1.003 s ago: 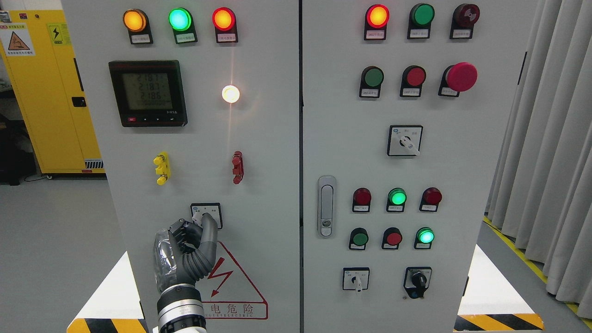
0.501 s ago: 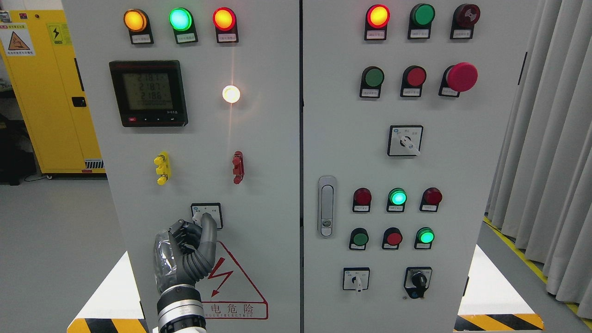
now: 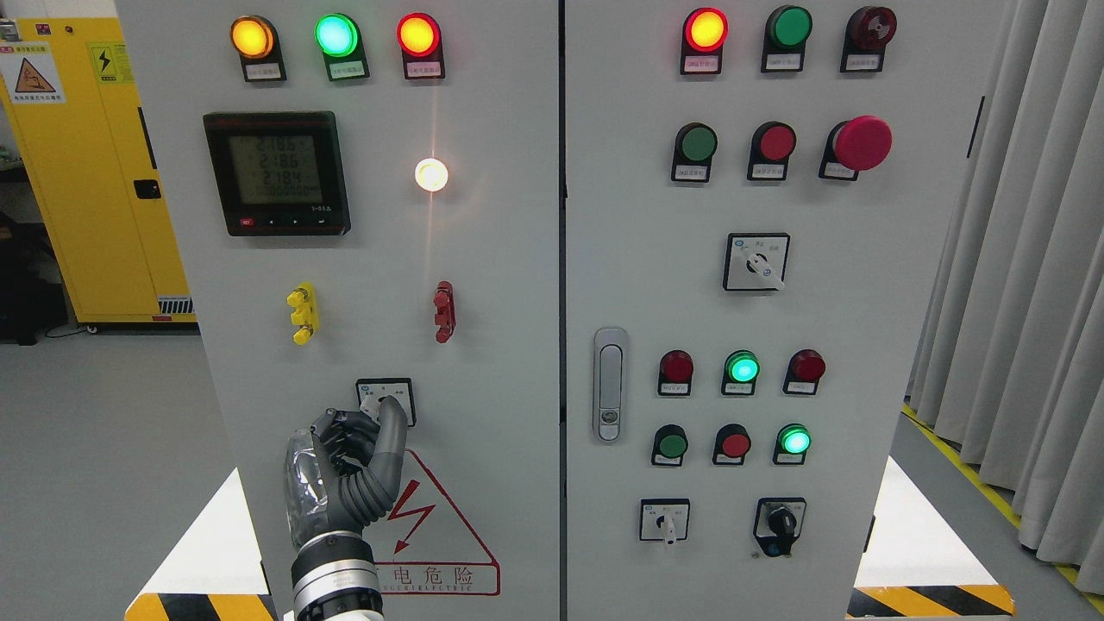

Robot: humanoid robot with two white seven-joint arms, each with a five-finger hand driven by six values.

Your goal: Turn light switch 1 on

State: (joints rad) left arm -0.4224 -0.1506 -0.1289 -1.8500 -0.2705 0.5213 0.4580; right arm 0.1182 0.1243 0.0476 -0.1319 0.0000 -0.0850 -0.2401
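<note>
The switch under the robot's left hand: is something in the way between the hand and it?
Nothing visible is. The left hand is already at the switch on the left door, its fingers over the knob, with nothing seen between them.

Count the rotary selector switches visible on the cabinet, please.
4: one on the left door at the left hand, one mid right door, two at its bottom.
</note>
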